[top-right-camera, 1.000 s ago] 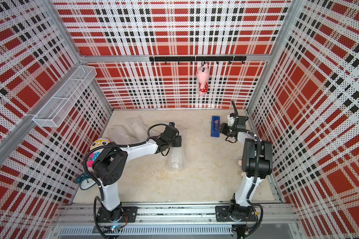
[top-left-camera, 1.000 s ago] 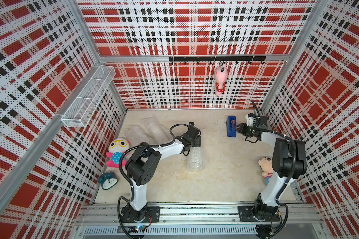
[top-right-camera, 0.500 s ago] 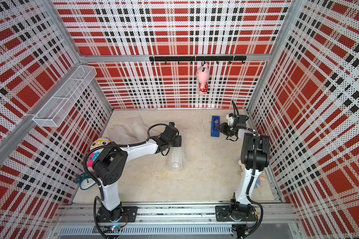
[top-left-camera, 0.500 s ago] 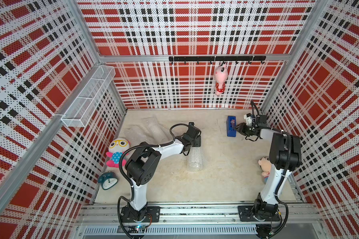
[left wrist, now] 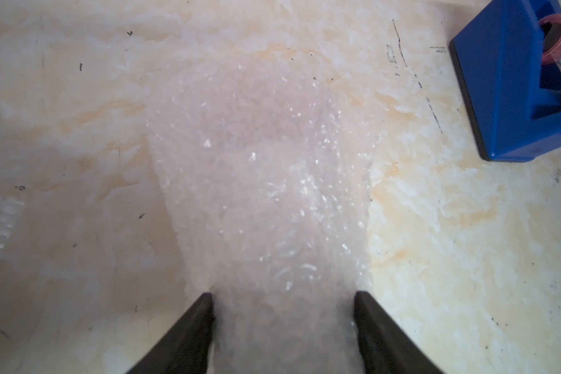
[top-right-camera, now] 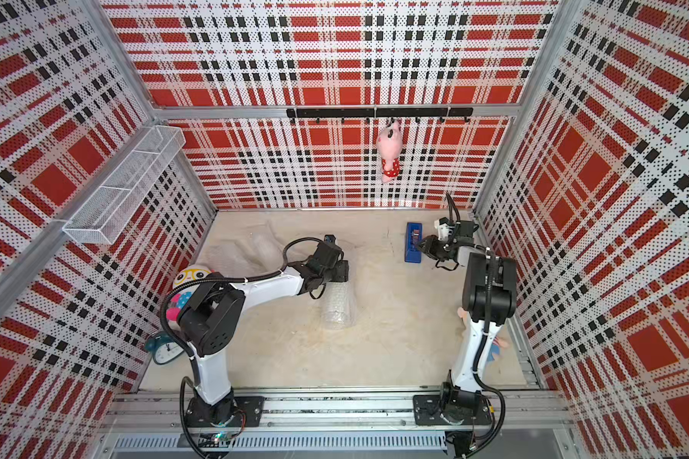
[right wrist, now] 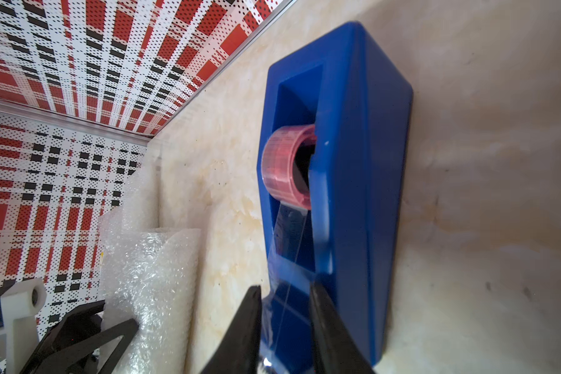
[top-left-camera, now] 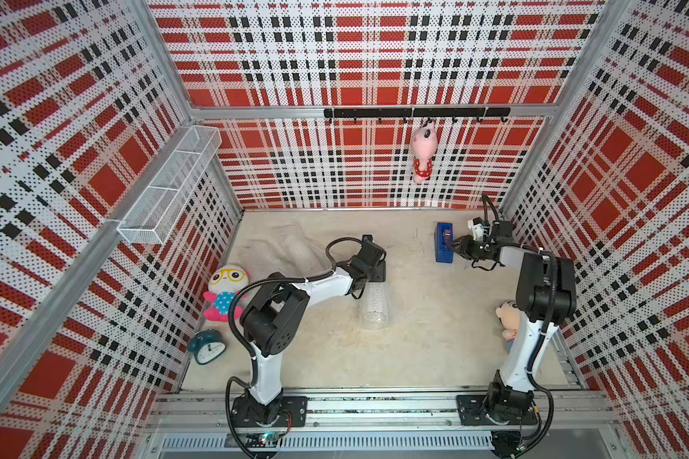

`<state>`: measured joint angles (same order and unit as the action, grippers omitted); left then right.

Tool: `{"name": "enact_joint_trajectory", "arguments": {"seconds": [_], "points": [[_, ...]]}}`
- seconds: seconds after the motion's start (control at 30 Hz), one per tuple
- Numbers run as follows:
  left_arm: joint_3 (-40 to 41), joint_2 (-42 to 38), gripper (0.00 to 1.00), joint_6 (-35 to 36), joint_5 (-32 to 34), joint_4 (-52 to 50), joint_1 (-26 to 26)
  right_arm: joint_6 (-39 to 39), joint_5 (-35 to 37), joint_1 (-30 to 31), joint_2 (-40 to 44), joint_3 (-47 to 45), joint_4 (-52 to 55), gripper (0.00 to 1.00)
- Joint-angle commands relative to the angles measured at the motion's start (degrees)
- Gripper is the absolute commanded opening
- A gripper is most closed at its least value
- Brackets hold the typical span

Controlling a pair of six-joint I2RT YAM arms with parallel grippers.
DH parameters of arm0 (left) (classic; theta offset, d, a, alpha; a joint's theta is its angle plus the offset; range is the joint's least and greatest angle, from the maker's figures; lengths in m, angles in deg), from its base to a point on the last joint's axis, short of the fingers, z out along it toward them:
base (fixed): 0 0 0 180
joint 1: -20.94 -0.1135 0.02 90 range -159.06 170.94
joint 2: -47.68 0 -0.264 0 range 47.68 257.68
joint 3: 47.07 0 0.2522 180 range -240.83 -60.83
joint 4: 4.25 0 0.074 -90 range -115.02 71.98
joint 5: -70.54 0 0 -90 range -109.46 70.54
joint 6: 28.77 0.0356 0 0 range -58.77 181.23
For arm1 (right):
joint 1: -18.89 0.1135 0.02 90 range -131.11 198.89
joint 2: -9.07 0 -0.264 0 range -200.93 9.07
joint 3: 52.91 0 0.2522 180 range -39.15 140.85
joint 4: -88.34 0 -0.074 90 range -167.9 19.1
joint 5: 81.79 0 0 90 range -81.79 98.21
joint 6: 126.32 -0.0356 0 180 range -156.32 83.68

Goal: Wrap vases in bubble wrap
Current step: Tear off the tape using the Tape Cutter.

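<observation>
A vase rolled in bubble wrap (top-left-camera: 376, 308) (top-right-camera: 338, 308) lies on its side mid-table. My left gripper (top-left-camera: 374, 275) (left wrist: 282, 298) is shut on its far end, one finger on each side of the wrapped cylinder (left wrist: 266, 178). More loose bubble wrap (top-left-camera: 291, 246) lies crumpled at the back left. At the back right, my right gripper (top-left-camera: 452, 245) (right wrist: 285, 291) is at the near end of the blue tape dispenser (top-left-camera: 442, 243) (right wrist: 363, 162). Its fingers stand narrowly apart with the clear tape strip (right wrist: 289, 233) between them. No other vases show.
A glasses-wearing plush (top-left-camera: 225, 292) and a teal alarm clock (top-left-camera: 207, 347) sit by the left wall. Another plush (top-left-camera: 508, 318) lies behind the right arm. A pink toy (top-left-camera: 423, 153) hangs from the hook rail, and a wire basket (top-left-camera: 168, 186) juts from the left wall.
The right gripper's fingers have narrowed around the tape strip, and the right arm's elbow has shifted slightly. The left arm and the wrapped vase have stayed still.
</observation>
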<state>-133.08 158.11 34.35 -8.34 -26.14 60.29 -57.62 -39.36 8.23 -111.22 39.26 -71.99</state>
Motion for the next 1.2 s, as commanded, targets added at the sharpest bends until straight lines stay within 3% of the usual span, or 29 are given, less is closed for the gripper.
{"name": "enact_joint_trajectory", "arguments": {"seconds": [0.0, 1.17], "points": [[0.16, 1.90, 0.70, 0.33, -0.74, -2.78, 0.59, 0.32, -2.65, 0.10, -2.44, 1.30, -0.10, 0.28], [-0.18, 2.97, 0.70, 0.29, -0.25, -3.04, 0.65, -3.64, -9.13, 0.14, -4.03, 1.27, -5.21, 0.11]]}}
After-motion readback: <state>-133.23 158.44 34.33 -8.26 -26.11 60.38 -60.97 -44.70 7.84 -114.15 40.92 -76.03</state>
